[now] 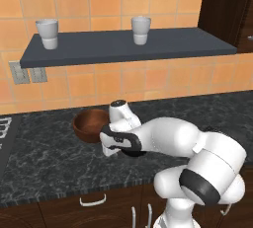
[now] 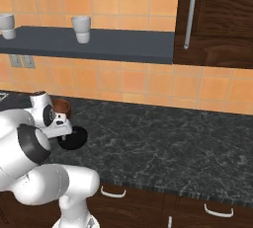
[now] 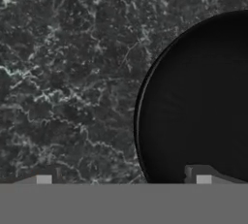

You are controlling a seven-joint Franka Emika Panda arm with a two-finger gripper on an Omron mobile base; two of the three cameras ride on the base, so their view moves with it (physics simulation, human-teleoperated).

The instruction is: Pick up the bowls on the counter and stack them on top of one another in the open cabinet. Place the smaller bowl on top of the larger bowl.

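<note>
Straddling the near rim of the smaller bowl, the fingers stand wide apart, one inside, one over the tabletop, gripping nothing. The left base view shows the larger bowl just behind the wrist; the right base view shows the black bowl, seemingly resting flat, below the open cabinet.

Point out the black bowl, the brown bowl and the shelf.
black bowl (image 3: pixel 198 106), hand view, on its dark inside.
brown bowl (image 1: pixel 88 123), left base view, on its hollow inside.
shelf (image 1: pixel 163 44), left base view, on a bare part of its top.
</note>
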